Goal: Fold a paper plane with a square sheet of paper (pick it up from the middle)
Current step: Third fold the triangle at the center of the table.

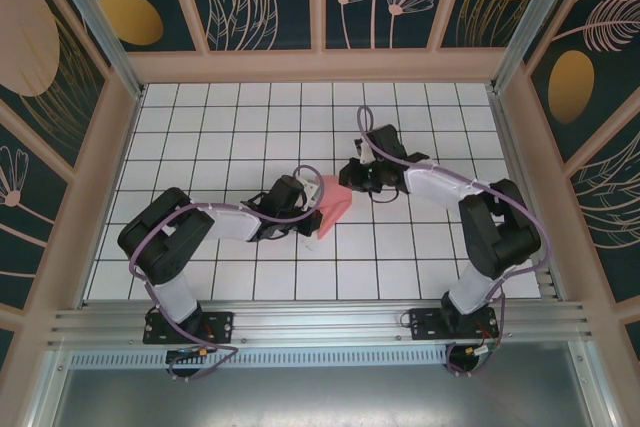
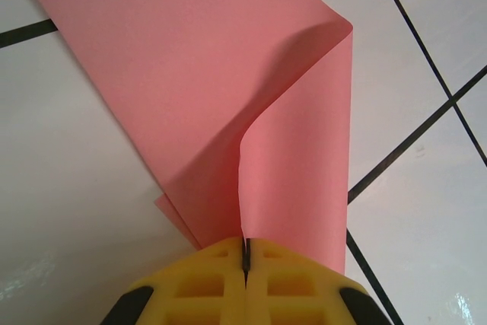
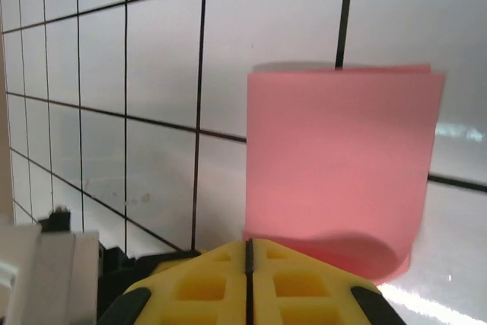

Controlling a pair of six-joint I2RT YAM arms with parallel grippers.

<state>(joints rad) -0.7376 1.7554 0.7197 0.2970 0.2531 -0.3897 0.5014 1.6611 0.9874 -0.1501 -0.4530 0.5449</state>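
Note:
The square sheet of paper (image 1: 332,209) is salmon pink and doubled over on itself, lying between my two grippers on the tiled table. My left gripper (image 1: 306,213) is shut on it. In the left wrist view a raised edge of the sheet (image 2: 251,112) runs straight into the closed seam of the yellow fingers (image 2: 245,255). My right gripper (image 1: 350,183) is shut at the sheet's far right corner. In the right wrist view its tips (image 3: 249,247) are at the near left corner of the paper (image 3: 342,165) and cast a shadow on it. Whether that corner is pinched is not clear.
The white gridded table (image 1: 230,117) is ringed by wooden rails and patterned walls (image 1: 110,137). A metal rail (image 1: 320,322) with both arm bases runs along the near edge. Bare tiles lie behind and to either side of the paper.

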